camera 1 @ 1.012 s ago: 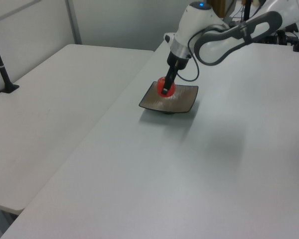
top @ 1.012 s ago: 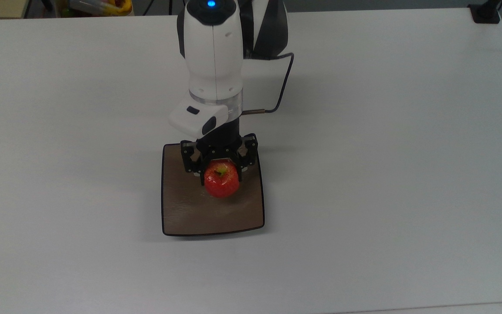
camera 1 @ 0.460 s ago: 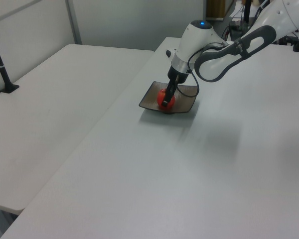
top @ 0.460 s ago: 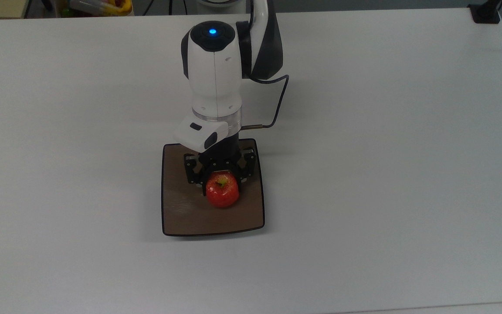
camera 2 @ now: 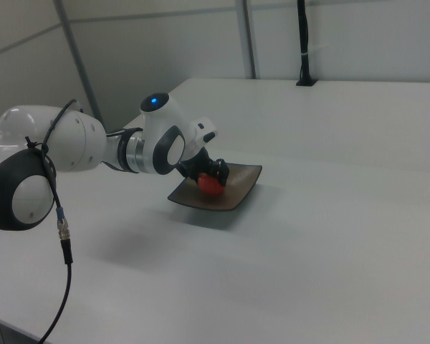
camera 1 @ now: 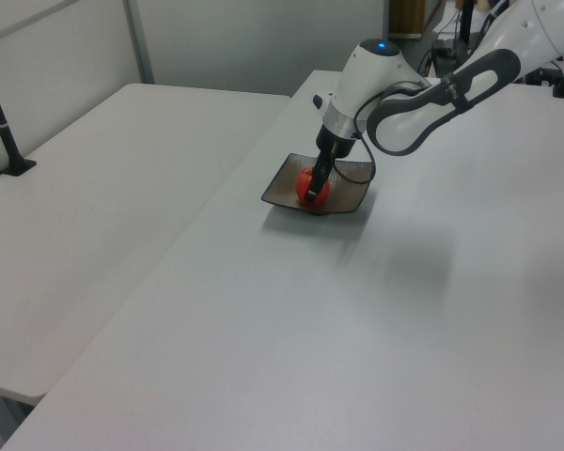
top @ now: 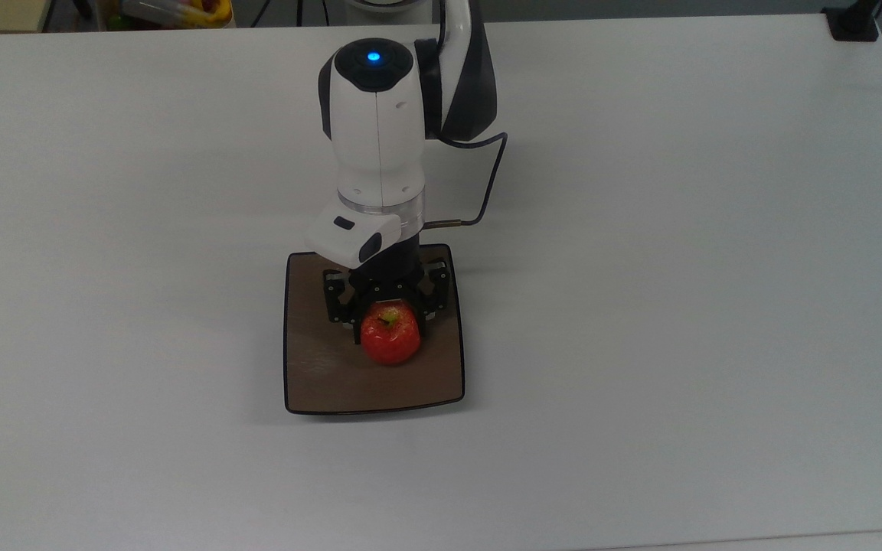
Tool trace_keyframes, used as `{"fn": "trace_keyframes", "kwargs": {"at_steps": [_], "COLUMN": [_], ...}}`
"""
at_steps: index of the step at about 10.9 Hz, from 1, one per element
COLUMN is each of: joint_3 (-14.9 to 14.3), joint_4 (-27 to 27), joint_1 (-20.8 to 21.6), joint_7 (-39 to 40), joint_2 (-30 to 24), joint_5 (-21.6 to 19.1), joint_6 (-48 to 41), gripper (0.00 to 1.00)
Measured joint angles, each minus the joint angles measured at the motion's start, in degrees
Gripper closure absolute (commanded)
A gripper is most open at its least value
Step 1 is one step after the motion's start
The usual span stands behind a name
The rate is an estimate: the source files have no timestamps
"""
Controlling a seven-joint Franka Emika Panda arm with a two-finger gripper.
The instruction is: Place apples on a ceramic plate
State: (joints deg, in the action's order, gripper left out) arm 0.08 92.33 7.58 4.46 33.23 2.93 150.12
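apple (top: 390, 340) red, glossy, on ceramic plate (top: 318, 379) near centre in top view | gripper (top: 388, 308) opening round apple's sides | likely firm, light, slippery, prone to roll; best held across widest middle

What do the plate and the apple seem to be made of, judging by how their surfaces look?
The plate looks like glazed ceramic: brown, with a faint streaked texture, a thin dark rim and a soft sheen. Stoneware or a coated material cannot be ruled out. The apple has glossy red skin with bright highlights and a yellow-green patch by the stem. Whether it is real fruit or a plastic model, the look leaves open.
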Motion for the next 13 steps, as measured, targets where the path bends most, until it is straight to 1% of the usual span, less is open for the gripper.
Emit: {"fn": "trace_keyframes", "kwargs": {"at_steps": [7,9,10,11,12,13], "joint_3": [0.00,0.00,0.00,0.00,-0.01,-0.03], "joint_4": [-0.01,0.09,0.09,0.04,-0.02,-0.06], "joint_1": [0.01,0.03,0.03,0.02,-0.01,-0.06], "joint_7": [0.00,-0.14,-0.24,-0.44,-0.55,-1.19], "joint_2": [0.16,-1.40,-3.57,-6.88,-10.83,-15.69], "joint_5": [0.00,0.00,0.00,0.00,-0.04,-0.09], "joint_6": [0.00,-0.14,-2.90,-7.95,-14.09,-22.11], "gripper": [0.00,0.00,0.00,0.00,0.00,0.00]}}
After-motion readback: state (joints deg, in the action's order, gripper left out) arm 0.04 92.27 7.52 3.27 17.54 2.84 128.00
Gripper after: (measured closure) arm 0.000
